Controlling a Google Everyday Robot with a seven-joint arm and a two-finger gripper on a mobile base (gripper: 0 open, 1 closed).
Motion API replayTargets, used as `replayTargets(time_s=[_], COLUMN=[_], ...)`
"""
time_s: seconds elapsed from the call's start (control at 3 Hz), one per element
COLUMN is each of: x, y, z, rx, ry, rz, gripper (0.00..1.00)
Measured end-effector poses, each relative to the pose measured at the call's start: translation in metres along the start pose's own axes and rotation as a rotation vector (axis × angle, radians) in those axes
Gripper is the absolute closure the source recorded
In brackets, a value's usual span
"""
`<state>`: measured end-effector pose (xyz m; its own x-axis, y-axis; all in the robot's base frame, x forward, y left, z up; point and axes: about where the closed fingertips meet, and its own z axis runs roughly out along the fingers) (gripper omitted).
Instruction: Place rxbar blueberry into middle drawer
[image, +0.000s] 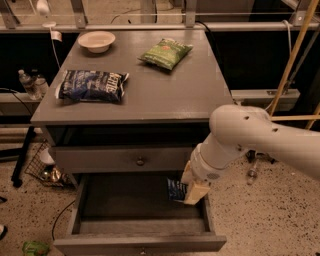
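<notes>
The rxbar blueberry (176, 190) is a small dark-blue bar held in my gripper (192, 192), which is shut on it. The gripper hangs from the white arm (250, 137) over the right side of the open middle drawer (135, 202), just below the closed knobbed drawer (122, 159). The bar is upright, at about the level of the drawer's rim, near its right wall. Most of the bar is hidden behind the gripper's yellowish fingers (196, 191).
On the cabinet top (165, 92) lie a large dark-blue chip bag (92, 85), a green chip bag (165, 52) and a white bowl (96, 40). A wire basket (45, 170) and bottles (32, 82) stand left of the cabinet. A wooden-framed stand (295, 65) is at the right.
</notes>
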<state>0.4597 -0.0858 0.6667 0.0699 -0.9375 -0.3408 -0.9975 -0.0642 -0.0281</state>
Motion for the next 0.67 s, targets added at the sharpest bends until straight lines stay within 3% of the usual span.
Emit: replayTargets(time_s=[0.33, 0.67], x=[-0.0030, -0.0025], y=[-0.0085, -0.0065], z=[0.0054, 0.0047], rx=[0.042, 0.034], ry=[-0.013, -0.010], rz=[-0.001, -0.002], gripper=[1.00, 1.00])
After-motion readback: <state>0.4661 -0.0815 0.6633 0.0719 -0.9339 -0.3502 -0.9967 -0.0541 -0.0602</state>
